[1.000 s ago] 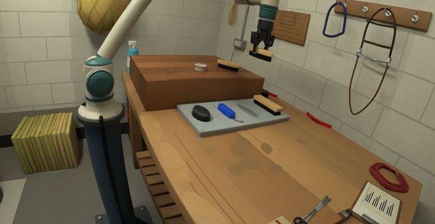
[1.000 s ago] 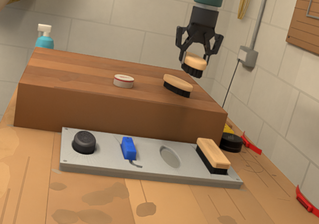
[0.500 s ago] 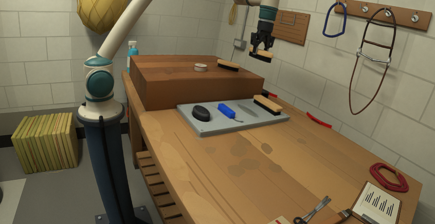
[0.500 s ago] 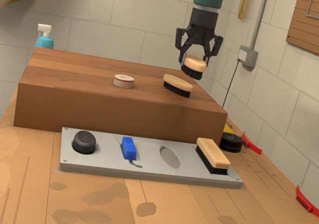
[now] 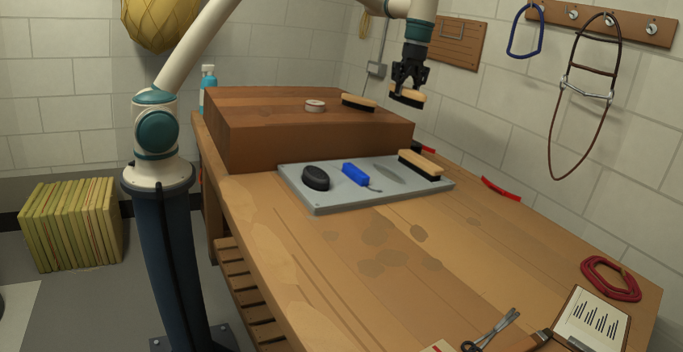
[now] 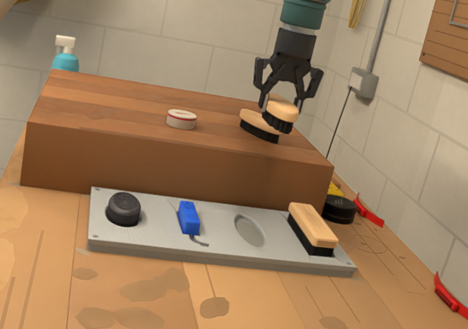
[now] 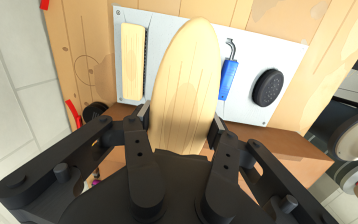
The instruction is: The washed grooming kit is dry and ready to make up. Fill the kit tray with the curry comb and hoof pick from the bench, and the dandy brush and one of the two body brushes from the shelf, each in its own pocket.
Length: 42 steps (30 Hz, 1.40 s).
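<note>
The grey kit tray point(image 5: 365, 183) lies on the bench in front of the wooden shelf block point(image 5: 296, 120). It holds the black curry comb point(image 5: 315, 177), the blue hoof pick point(image 5: 356, 174) and the rectangular dandy brush point(image 5: 420, 164), each in its own pocket. An oval pocket point(image 6: 249, 230) between the pick and the dandy brush is empty. My gripper point(image 7: 180, 118) is above the right end of the shelf, and its fingers clamp the sides of an oval body brush point(image 6: 280, 113). The other body brush point(image 5: 358, 102) lies on the shelf top.
The shelf block carries a small white tin point(image 5: 314, 106). A black puck point(image 6: 339, 208) and red clips point(image 5: 500, 189) lie near the wall. A rope coil point(image 5: 611, 278), clipboard point(image 5: 592, 324) and scissors point(image 5: 492, 335) lie at the bench's near end.
</note>
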{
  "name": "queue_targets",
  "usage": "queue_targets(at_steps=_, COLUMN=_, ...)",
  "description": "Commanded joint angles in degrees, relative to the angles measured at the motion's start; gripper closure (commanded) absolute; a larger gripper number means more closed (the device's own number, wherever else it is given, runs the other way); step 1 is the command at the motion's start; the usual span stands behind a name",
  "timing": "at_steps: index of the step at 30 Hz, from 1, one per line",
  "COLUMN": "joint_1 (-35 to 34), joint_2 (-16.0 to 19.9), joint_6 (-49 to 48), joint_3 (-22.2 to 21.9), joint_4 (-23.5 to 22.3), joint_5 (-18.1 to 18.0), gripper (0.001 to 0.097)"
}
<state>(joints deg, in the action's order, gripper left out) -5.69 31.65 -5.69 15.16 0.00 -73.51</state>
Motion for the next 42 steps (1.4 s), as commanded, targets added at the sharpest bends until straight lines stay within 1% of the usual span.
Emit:
queue_targets(at_steps=1, joint_1=0.00, joint_2=0.02, joint_6=0.00, joint_3=-0.19, joint_4=0.07, joint_5=0.38, gripper=0.0901)
queue_targets(at_steps=10, joint_1=0.00, joint_2=1.20, joint_6=0.00, joint_3=-3.37, joint_4=0.07, joint_5=4.74, gripper=0.0901)
queue_targets(at_steps=26, joint_1=0.00, joint_2=4.58, joint_6=0.00, joint_3=-9.11, joint_4=0.07, joint_5=13.86, gripper=0.0901)
queue_targets(at_steps=35, joint_1=0.00, joint_2=6.83, joint_6=0.00, joint_3=-11.58, joint_4=0.07, joint_5=18.60, gripper=0.0901)
queue_targets(at_steps=42, joint_1=0.00, joint_2=8.45, joint_6=0.00, joint_3=-12.97, joint_4=0.07, joint_5=21.63, gripper=0.0901)
